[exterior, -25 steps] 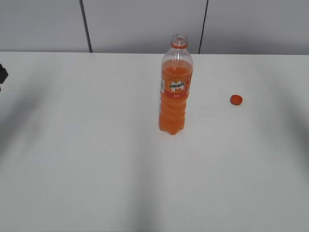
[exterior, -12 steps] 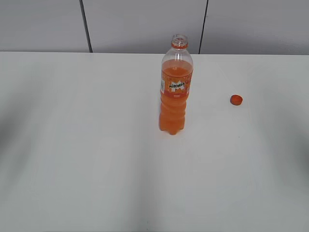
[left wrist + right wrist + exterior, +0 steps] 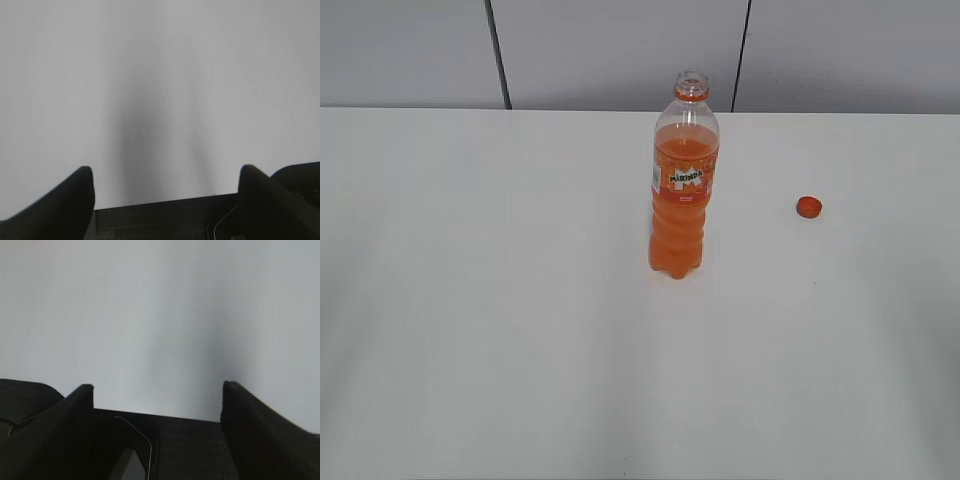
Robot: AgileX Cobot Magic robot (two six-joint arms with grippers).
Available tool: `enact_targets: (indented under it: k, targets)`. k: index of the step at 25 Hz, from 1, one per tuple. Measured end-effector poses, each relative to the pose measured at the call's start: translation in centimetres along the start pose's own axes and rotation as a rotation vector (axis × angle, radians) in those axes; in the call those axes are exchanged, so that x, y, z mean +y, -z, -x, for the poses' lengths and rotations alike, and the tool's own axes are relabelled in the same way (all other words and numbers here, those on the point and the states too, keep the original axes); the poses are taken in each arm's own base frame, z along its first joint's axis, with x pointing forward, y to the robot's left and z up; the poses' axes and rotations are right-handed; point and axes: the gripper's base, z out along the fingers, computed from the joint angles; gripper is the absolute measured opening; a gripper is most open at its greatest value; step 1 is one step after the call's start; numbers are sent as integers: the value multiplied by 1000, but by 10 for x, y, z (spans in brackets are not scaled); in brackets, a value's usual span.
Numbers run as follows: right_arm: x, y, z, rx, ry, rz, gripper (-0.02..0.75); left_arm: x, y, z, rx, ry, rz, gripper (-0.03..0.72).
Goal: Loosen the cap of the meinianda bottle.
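The meinianda bottle [image 3: 684, 180] stands upright near the middle of the white table, its neck open with only the orange ring on it. The orange cap [image 3: 808, 207] lies on the table to the bottle's right, apart from it. Neither arm shows in the exterior view. In the left wrist view my left gripper [image 3: 165, 175] is open and empty over bare table. In the right wrist view my right gripper [image 3: 157, 390] is open and empty over bare table. Neither wrist view shows the bottle or the cap.
The white table [image 3: 500, 300] fills the exterior view, with grey wall panels [image 3: 620, 50] behind its far edge.
The dark tip of the left arm at the left edge one second ago has left the exterior view. Bottle and cap have not moved.
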Motion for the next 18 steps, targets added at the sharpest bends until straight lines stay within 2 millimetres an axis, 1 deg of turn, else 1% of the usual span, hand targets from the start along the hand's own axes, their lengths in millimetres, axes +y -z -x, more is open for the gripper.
enact_targets:
  k: [4,8,12,18]
  targets:
    - [3,-7,-28,4,1,-1,586,-1,6,-29,-74,13,-7,538]
    - [4,-8,-48,-22,9,-13,586,-1,20,-41,-193,27,-7,538]
    - [6,5,-57,-122,20,-30,586,0,32,-51,-288,37,-5,538]
    - [11,27,-75,-328,39,-58,586,1,48,-68,-419,53,-4,537]
